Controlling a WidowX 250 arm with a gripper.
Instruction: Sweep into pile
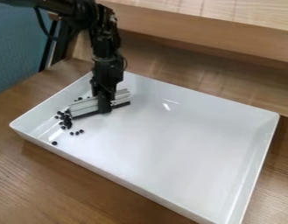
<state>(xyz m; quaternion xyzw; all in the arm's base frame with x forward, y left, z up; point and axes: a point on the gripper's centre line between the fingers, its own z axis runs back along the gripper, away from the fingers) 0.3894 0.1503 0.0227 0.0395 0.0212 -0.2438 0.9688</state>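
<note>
The end effector point(103, 105) is hanging over the left part of a white tray point(169, 146), near the tray's far left corner, and its fingers are closing narrowly around a silver bar point(83, 106) with a black strip point(86, 114) along its lower edge. The bar is sitting low in the tray, its ends sticking out on both sides of the end effector.

The small black beads point(67, 120) are lying to the left of the end effector, most of them crowding together at the left end of the bar. A few are resting behind the bar, toward the far left corner; three are lying just in front of the cluster, and one is sitting alone nearer the tray's near left corner.

The tray is resting on a wooden table point(35, 175). A wooden ledge point(198, 28) is running behind it, and a blue panel point(14, 48) is standing at the upper left.
</note>
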